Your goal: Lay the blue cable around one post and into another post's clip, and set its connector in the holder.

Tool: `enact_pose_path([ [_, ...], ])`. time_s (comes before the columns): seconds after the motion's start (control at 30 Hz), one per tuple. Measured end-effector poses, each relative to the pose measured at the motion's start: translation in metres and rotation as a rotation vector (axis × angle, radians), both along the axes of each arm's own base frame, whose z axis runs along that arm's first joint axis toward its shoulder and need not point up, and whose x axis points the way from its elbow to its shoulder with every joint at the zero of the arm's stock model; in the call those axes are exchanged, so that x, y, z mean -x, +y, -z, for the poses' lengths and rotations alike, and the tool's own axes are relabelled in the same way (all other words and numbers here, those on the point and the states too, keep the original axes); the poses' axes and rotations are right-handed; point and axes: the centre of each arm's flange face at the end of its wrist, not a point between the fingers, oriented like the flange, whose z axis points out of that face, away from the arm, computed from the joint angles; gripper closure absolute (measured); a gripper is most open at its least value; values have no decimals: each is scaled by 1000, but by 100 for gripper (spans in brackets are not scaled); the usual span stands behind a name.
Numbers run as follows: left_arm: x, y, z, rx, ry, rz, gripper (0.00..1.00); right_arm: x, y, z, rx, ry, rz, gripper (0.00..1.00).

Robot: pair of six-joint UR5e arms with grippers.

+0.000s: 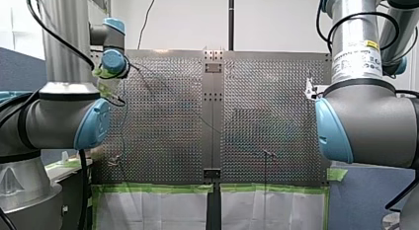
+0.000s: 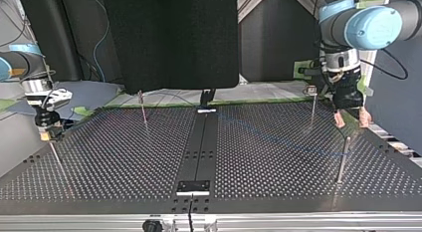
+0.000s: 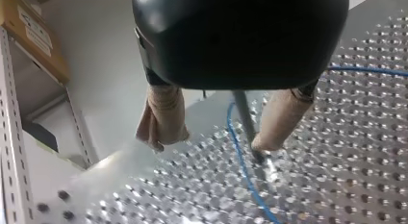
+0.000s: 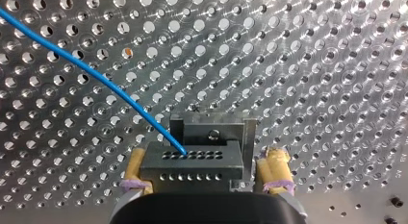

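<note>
1. The robot's black-bodied left gripper (image 3: 216,142) is hanging with its beige pads (image 3: 163,118) spread wide, pinching nothing.
2. A thin dark metal post (image 3: 245,118) and the thin blue cable (image 3: 239,159) are standing between those pads, the cable just beside the post.
3. The right gripper (image 4: 206,154) is straddling the black rectangular multi-hole connector (image 4: 192,166); whether it is clamping it cannot be told.
4. The cable is entering the connector's top, right by the small grey metal holder (image 4: 248,137).
5. The silver perforated metal table (image 4: 312,65) is lying beneath both grippers.
</note>
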Motion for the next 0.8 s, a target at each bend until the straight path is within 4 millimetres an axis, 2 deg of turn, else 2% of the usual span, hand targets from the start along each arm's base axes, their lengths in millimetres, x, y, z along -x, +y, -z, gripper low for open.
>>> enact_pose_path([
  [0.13, 10, 3, -13, -32, 4, -36, 0, 0, 0, 0, 0, 0, 0, 0],
  [0.5, 33, 4, -81, -128, -44, -95, 0, 0, 0, 0, 0, 0, 0, 0],
  [0.6, 33, 2, -91, -152, -40, -76, 0, 0, 0, 0, 0, 0, 0, 0],
  [0.8, 21, -4, -98, -199, 6, -20, 0, 0, 0, 0, 0, 0, 0, 0],
])
